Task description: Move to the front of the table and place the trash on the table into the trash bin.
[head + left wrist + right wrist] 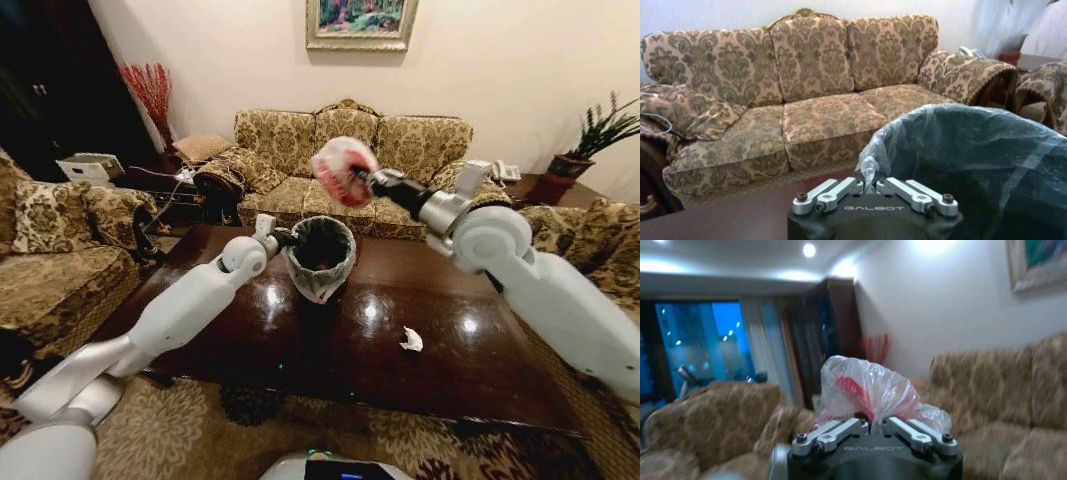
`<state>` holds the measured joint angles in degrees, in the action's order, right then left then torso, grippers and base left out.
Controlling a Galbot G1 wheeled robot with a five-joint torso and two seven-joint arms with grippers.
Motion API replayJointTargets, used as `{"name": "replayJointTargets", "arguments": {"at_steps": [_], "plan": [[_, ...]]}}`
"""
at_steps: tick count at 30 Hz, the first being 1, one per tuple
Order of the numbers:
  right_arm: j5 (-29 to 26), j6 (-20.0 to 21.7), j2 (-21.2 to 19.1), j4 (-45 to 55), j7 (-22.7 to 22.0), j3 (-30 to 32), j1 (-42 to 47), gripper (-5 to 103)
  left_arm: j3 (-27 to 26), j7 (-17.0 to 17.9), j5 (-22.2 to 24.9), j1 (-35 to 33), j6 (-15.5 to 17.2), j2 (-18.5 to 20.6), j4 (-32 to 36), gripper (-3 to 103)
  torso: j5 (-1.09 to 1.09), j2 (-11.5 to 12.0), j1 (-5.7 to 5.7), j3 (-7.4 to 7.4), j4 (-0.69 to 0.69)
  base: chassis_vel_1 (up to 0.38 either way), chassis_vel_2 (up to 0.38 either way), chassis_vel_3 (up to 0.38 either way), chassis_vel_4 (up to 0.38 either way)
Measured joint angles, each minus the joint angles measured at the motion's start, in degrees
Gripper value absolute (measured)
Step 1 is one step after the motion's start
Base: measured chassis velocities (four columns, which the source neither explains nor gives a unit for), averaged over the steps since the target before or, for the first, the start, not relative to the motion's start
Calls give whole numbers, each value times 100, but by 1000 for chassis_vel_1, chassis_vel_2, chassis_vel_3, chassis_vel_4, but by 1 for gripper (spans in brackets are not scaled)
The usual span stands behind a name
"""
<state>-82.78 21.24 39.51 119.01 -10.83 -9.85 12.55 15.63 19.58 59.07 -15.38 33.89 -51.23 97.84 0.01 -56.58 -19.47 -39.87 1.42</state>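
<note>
Paper scrap: a white paper scrap (411, 340) lies on the table (330, 380), nearest the robot and toward its right side, well apart from the bin.

Table: glossy dark brown wood, with ceiling lights mirrored in its top.

Trash bin: the black trash bin (320, 258) with its grey-white liner bag (960, 150) stands near the middle of the table — its mouth is facing up.

Left gripper: the left gripper (281, 238) is at the bin's rim on the robot's left; in the left wrist view its fingers (870, 187) are pinched together on a fold of the liner at the rim.

Right gripper: the right gripper (362, 181) reaches in from the right, above and just behind the bin; its fingers are clamped on the neck of the red-and-white plastic bag bundle (342, 168) — the bundle hangs in the air over the bin's far rim, not inside it.

Background: a patterned sofa (350, 160) stands behind the table, with a framed painting (362, 22) on the wall above.
</note>
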Motion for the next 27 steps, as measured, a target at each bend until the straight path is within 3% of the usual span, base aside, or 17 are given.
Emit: {"name": "replayJointTargets", "arguments": {"at_steps": [8,10,13,18,20,24,27], "plan": [[318,164,145,-116,53,-226,524,-2,-46,54,88,1,31,74,165,4,1,0,0,0,-1,0,0,0,0],[415,155,160,-158,98,-249,530,3,-52,55,87,-10,31,73,175,4,0,0,0,0,0,0,0,0,0],[579,64,246,-294,143,-345,435,19,-50,142,84,-16,16,1,196,4,-1,0,0,0,0,0,0,0,0],[653,-8,261,-354,153,-382,376,29,-39,153,85,20,7,-21,217,4,0,0,-1,0,-2,0,0,0,0],[675,-31,240,-356,160,-350,378,41,-37,168,85,32,-6,-15,221,4,0,0,-1,0,-1,0,0,0,0],[709,-73,126,-324,172,-239,423,52,-51,166,86,28,-14,25,223,4,-1,0,0,0,-1,0,0,0,0],[793,-126,4,-295,203,-143,517,68,-84,164,86,-11,-17,46,249,4,-1,0,0,0,-1,0,0,0,0]]}}
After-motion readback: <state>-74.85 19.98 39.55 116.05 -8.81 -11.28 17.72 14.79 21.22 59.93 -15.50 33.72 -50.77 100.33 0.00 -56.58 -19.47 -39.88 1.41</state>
